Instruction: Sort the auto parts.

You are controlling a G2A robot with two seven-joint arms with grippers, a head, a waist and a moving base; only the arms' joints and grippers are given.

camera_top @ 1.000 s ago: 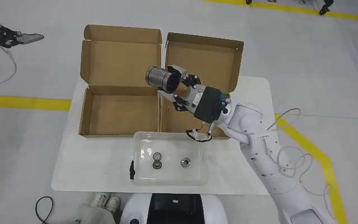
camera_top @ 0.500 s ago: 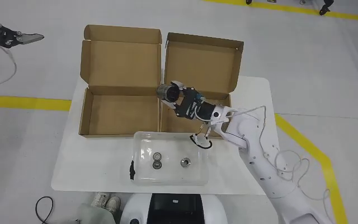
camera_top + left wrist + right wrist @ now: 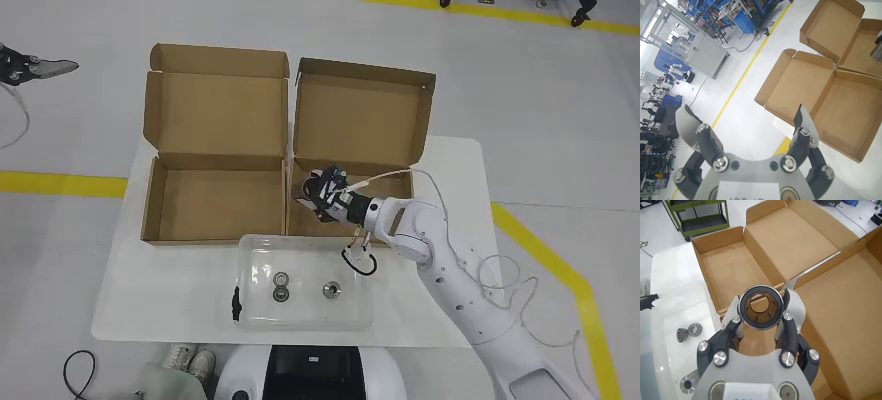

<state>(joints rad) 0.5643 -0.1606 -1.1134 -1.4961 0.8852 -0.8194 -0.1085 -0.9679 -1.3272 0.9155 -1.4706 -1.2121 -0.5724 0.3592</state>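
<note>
**As the metal tube (image 3: 312,187) comes down, the right box (image 3: 362,115) is almost reached**

When the top view is looked at, the right gripper (image 3: 322,190) is found low in the right box, close to its left wall, with the metal tube held in it. A second ago the tube was held high up, over the far side of the boxes. It has since been brought down and nearer. So the tube is judged to be almost in its place, though it has not been let go. The left box (image 3: 212,205) is set just beside. On the near side of the table (image 3: 440,160), two small rings (image 3: 281,294) and a flat round piece (image 3: 331,290) are left in a clear tray (image 3: 305,262), waiting to be sorted. The left gripper (image 3: 40,68) is kept far off to the left, away from the table.

In the left wrist view, the left gripper's (image 3: 743,113) fingers are seen spread wide, with nothing between them and the floor below.

In the right wrist view, what is too small from above is made plain: the fingers (image 3: 795,306) are squeezed tight on the sides of the tube. The tube is shown to be hollow. The wall between the two boxes is seen through its hole, so care may be needed to set it down on the right side. Whether the box floor is touched cannot be told.
</note>
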